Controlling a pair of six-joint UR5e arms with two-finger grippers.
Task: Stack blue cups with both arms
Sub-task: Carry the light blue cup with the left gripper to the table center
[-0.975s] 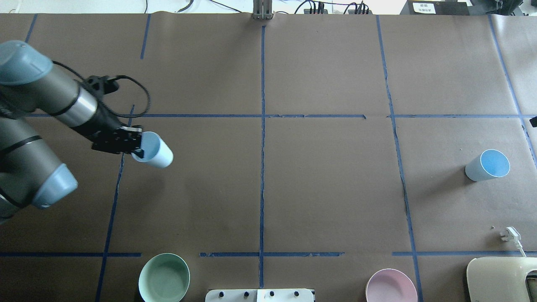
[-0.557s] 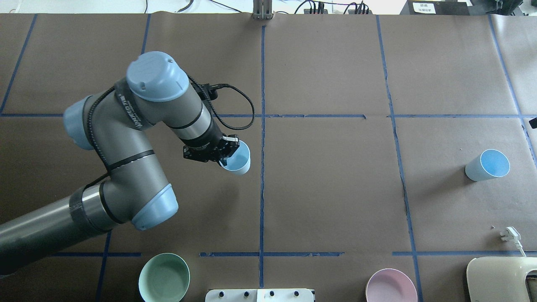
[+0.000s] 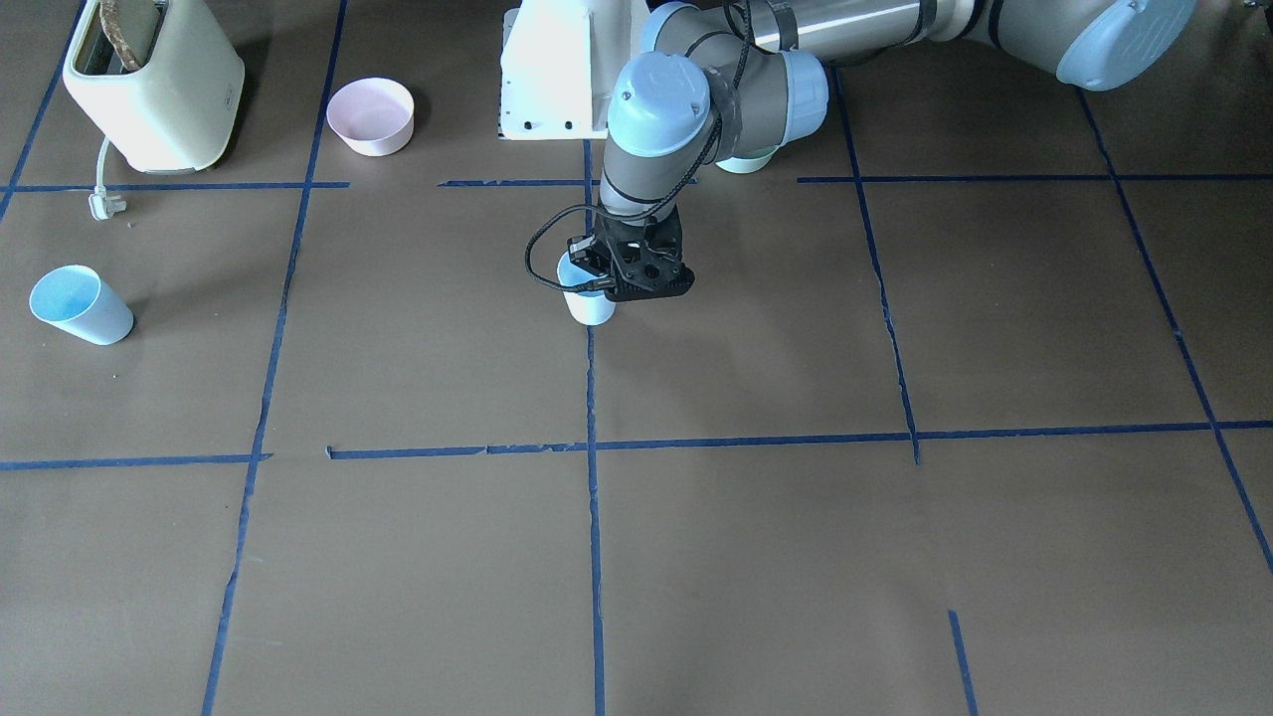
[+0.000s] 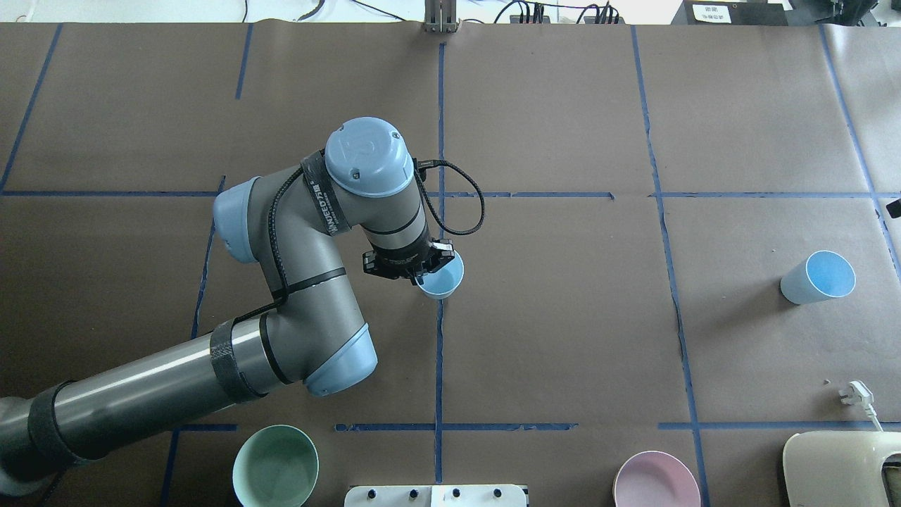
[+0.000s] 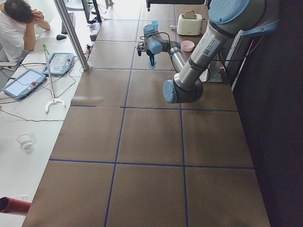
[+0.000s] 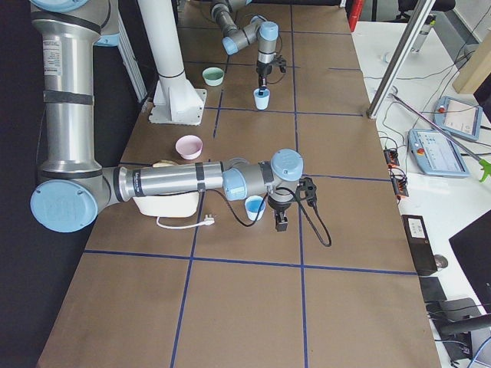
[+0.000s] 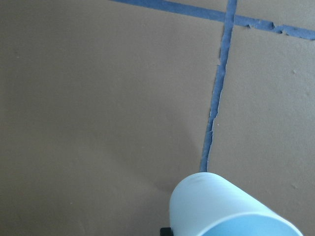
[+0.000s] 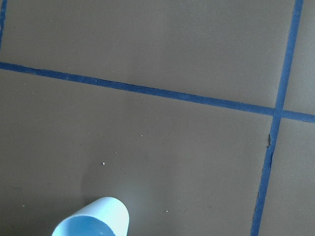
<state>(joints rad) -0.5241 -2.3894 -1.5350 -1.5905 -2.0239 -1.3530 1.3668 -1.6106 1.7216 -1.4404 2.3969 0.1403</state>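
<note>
My left gripper is shut on the rim of a pale blue cup. It holds the cup upright and low over the centre tape line. I cannot tell whether the cup touches the table. The cup fills the bottom of the left wrist view. The second blue cup stands alone at the table's right side, and also shows in the right wrist view. My right gripper shows in the exterior right view, near that cup. I cannot tell if it is open or shut.
A mint-green bowl and a pink bowl sit at the near edge on either side of the white pedestal. A cream toaster with a loose white plug stands at the near right corner.
My left arm has swung from the table's left side to the centre line with the blue cup, which has stayed about upright. The right-side cup has not moved.
</note>
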